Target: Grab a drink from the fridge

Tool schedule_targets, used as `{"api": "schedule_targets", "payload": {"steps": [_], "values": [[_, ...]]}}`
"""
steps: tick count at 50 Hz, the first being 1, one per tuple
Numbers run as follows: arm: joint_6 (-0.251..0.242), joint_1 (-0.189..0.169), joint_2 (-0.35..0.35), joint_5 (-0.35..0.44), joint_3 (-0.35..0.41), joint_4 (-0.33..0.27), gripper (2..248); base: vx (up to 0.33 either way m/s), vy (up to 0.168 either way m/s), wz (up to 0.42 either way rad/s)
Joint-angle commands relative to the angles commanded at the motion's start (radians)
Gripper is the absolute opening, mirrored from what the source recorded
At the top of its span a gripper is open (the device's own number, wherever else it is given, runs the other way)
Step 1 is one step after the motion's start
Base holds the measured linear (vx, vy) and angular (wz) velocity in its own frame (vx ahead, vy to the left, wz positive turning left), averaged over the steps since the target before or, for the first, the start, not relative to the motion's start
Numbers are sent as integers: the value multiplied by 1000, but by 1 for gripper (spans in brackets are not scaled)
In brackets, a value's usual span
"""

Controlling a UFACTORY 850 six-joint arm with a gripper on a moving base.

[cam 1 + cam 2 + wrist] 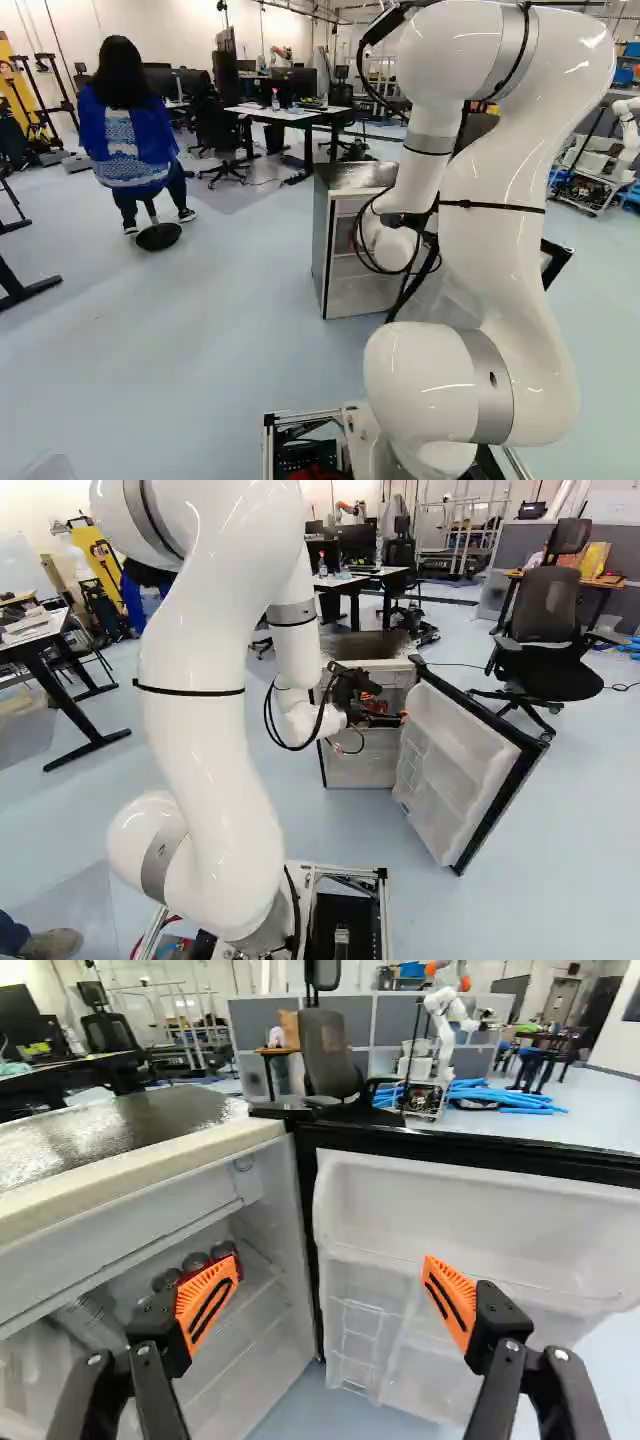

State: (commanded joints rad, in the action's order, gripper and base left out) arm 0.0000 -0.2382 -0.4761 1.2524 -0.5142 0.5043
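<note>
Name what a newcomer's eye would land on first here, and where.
Probably the big white arm, right of the middle in the left base view. Then the fridge ahead of it, door standing open, and the orange-padded fingers, spread before both in the wrist view.

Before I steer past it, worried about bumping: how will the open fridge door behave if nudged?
The door would probably swing rather than tip, being attached to the fridge along one edge. Its moulded white lining looks stiff, though perhaps light for its size.

Open front of the fridge [110, 1225] passable, slab top [130, 1128] above, door [470, 1210] blocking hinge side
</note>
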Motion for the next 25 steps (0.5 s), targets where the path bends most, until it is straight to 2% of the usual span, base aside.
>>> {"api": "schedule_targets", "payload": {"steps": [10,25], "values": [[0,-8,-22,-21,-21,-105,247,0,0,0],[0,-36,-109,-37,-99,-263,247,0,0,0]]}}
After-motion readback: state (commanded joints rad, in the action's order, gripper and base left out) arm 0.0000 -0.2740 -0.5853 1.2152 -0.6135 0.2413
